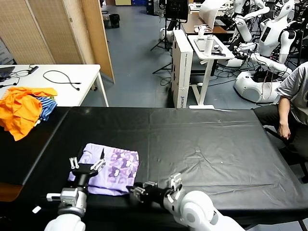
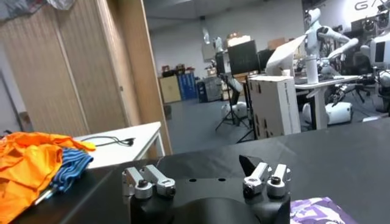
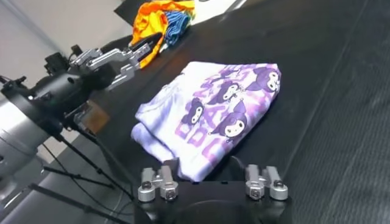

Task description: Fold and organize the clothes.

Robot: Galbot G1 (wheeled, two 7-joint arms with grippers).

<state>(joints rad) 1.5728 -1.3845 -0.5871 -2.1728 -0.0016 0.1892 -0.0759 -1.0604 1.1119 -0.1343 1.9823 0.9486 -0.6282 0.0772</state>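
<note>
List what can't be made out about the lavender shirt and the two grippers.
- Folded pale lavender T-shirt: its underside and inner layers, hidden by its own folds in every view.
- Left gripper: open above the shirt's left edge; it is clearly not touching the fabric.
- Right gripper: at the shirt's near corner; whether fabric is pinched is unclear.

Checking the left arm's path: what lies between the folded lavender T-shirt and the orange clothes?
Only bare black table cover, as the head view shows, between the T-shirt and the orange clothes. The left gripper hovers open at the shirt's edge.
</note>
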